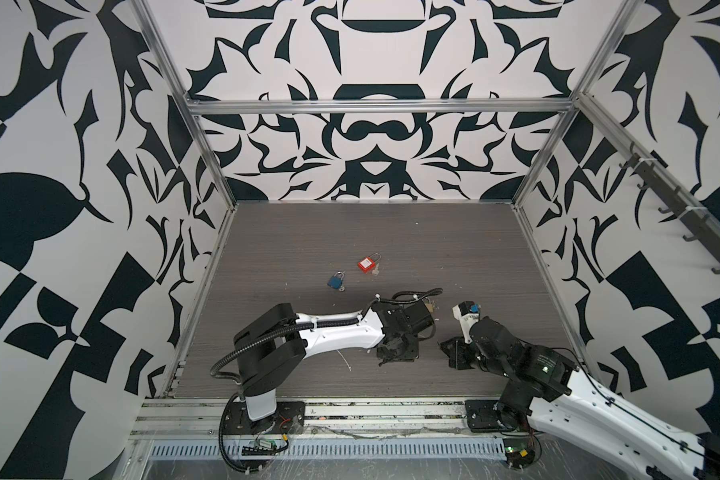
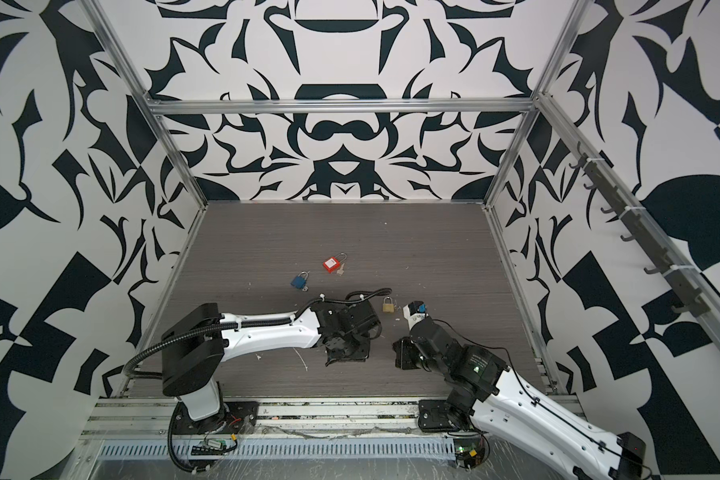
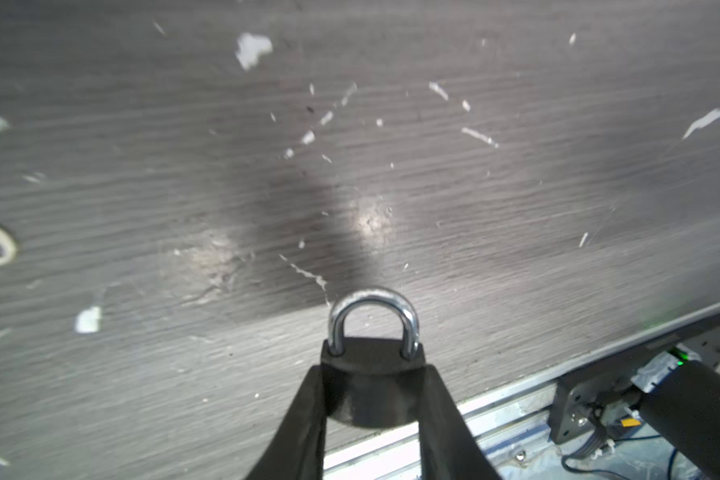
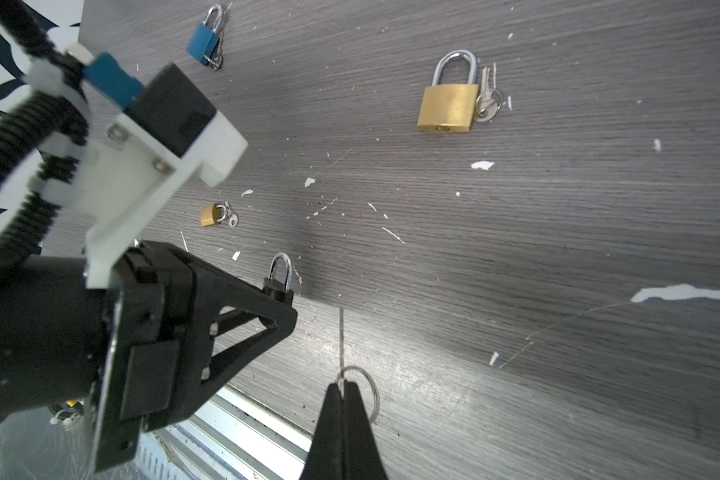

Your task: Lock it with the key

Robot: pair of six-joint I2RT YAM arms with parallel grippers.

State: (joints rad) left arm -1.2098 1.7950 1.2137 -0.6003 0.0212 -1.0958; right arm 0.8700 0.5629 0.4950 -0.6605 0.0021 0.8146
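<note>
My left gripper (image 3: 373, 376) is shut on a dark padlock (image 3: 373, 357); its silver shackle (image 3: 373, 307) sticks out past the fingertips, low over the grey table. In the right wrist view the same padlock (image 4: 280, 274) shows at the tip of the left gripper. My right gripper (image 4: 341, 388) is shut on a key (image 4: 341, 332), seen edge-on as a thin blade, with its ring (image 4: 371, 395) hanging beside the fingers. The key's tip is a short way from the padlock and does not touch it. In both top views the left gripper (image 1: 395, 353) and the right gripper (image 1: 449, 347) face each other near the table's front.
A blue padlock (image 1: 336, 281) and a red padlock (image 1: 366, 264) lie mid-table. A brass padlock (image 4: 447, 106) with keys (image 4: 487, 99) lies behind the grippers. A small brass padlock (image 4: 211, 215) lies near the left arm. The table's metal front rail (image 3: 495, 411) runs close below.
</note>
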